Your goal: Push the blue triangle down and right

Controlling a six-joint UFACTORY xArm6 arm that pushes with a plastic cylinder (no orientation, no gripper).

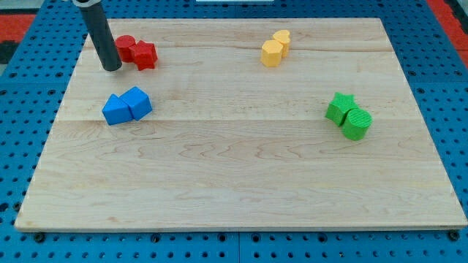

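- There are no jaws on this rig to report as wide, narrow or holding anything; I only have my tip (pixel 112 69), the lower end of a dark rod, resting on the desk (pixel 234 183) near its top-left corner.
- My tip stands just to the left of a pair of red blocks (pixel 137 52), close to them; whether it touches the nearer one I cannot tell.
- Two blue blocks sit touching each other on the left side of the desk, below my tip and apart from it. I take the left-hand, more peaked one to be the blue triangle (pixel 137 102), with the blue cube-like block (pixel 115 109) against its right flank, though the shapes are hard to separate from here.
- The blue triangle looks like a small, rigid, light piece on smooth wood, so I judge it will slide easily and may spin if pushed off-centre.
- With nothing to grip, the contact point matters: I would meet its upper-left face, so the push runs toward the bottom-right corner of the desk.
- The risk I see is that the neighbouring blue block lies on the triangle's right side, so my tip may drag it along or wedge between the two.
- The yellow pair (pixel 275 48) near the top edge and the green pair (pixel 349 116) near the right edge are well apart from this path's start.
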